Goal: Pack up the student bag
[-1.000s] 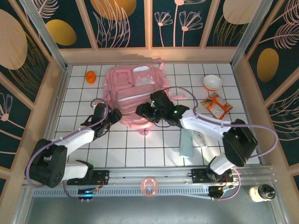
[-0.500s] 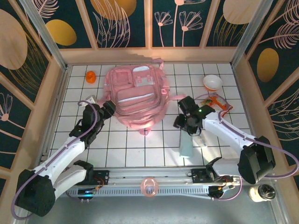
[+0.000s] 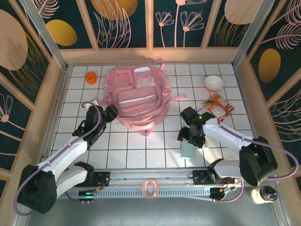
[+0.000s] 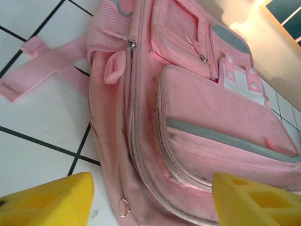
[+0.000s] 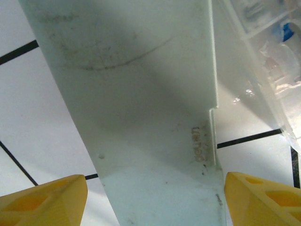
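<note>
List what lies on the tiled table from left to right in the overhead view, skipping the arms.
Small orange item → student bag → pale green flat case → white bowl.

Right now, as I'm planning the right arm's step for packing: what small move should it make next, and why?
Probably lower the right gripper and close on the pale flat case: its open jaws straddle the case, which lies on the table, apart from the backpack.

Left arm point(image 3: 70, 149) and right arm point(image 3: 229, 134): white links, black joints. A lilac cable point(image 3: 92, 105) loops along each. Fingers point(image 4: 47, 197) are yellow.
</note>
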